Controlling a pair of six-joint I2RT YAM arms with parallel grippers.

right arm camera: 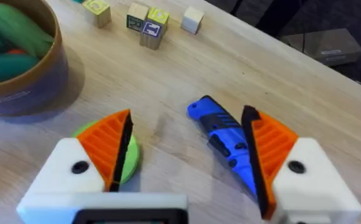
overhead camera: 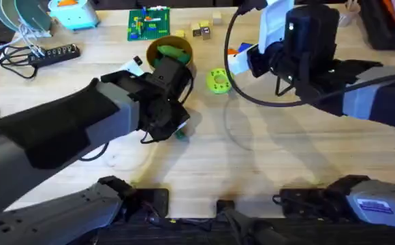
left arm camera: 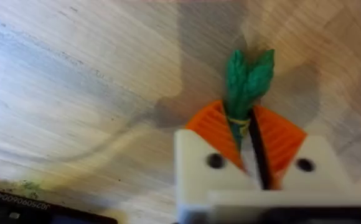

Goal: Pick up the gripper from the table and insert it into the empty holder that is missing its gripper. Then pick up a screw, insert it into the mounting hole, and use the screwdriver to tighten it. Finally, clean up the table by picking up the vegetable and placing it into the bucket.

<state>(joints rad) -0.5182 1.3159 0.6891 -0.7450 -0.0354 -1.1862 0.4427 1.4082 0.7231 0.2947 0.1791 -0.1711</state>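
From overhead, the left gripper [overhead camera: 177, 129] hangs low over the table [overhead camera: 265, 156], just on the near side of the bucket [overhead camera: 171, 49]. A scrap of green, the vegetable [overhead camera: 180, 135], peeks out at its tip. The bucket stands upright with larger green toy vegetables [overhead camera: 174, 52] inside. Beside the bucket, toward the right arm, lies a flat lime-green disc [overhead camera: 218, 81]. The right gripper [overhead camera: 242, 61] hovers just beyond that disc, with a bit of the blue screwdriver [overhead camera: 244, 47] showing next to it. Past the bucket sit small wooden blocks [overhead camera: 201, 28] and a green brick plate [overhead camera: 148, 24].

In the left wrist view, the jaws of the left gripper [left arm camera: 253, 140] are clenched on the vegetable [left arm camera: 246, 84], which is pinched between the orange ribbed pads [left arm camera: 213, 127]; its dark green end sticks out past them over bare wood. A yellowish band seems to wrap it at the pinch.

In the right wrist view, the right gripper [right arm camera: 190, 152] has its jaws spread wide and released, holding nothing. The screwdriver [right arm camera: 227, 140] lies on the table between them, close to one pad [right arm camera: 272, 140]; the lime-green disc [right arm camera: 126, 158] lies under the other. The bucket [right arm camera: 25, 81] stands close to the disc, with faint printed text on its wall that cannot be read. The wooden blocks [right arm camera: 146, 22] carry small printed letters, also unreadable.
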